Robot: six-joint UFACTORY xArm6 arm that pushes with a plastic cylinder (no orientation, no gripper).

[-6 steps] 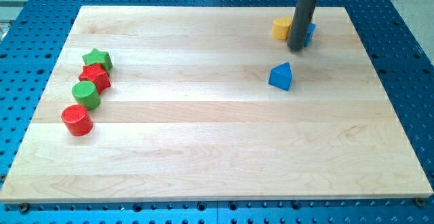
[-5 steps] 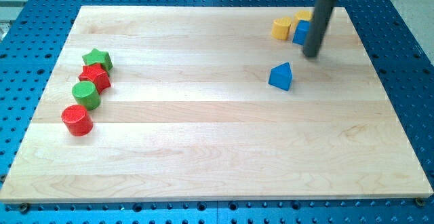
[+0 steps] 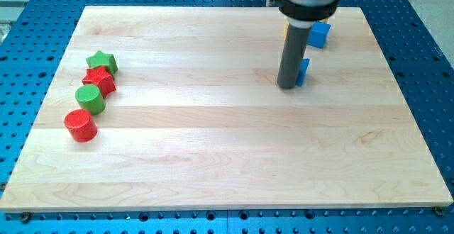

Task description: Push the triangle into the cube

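The blue triangle (image 3: 303, 73) sits right of the board's centre, mostly hidden behind my rod; only a sliver of its right side shows. The blue cube (image 3: 319, 34) lies above and to the right of it, near the board's top edge, apart from it. My tip (image 3: 287, 86) rests on the board at the triangle's left side, touching or nearly touching it. The rod also covers most of a yellow block beside the cube.
Four blocks stand in a column at the view's left: a green star (image 3: 101, 61), a red star (image 3: 98, 81), a green cylinder (image 3: 90, 99) and a red cylinder (image 3: 80, 125). The wooden board (image 3: 213, 156) lies on a blue perforated table.
My rod has swung from the right of the cube down and left, and now stands at the triangle's left side, hiding most of it. The left-hand blocks have not moved.
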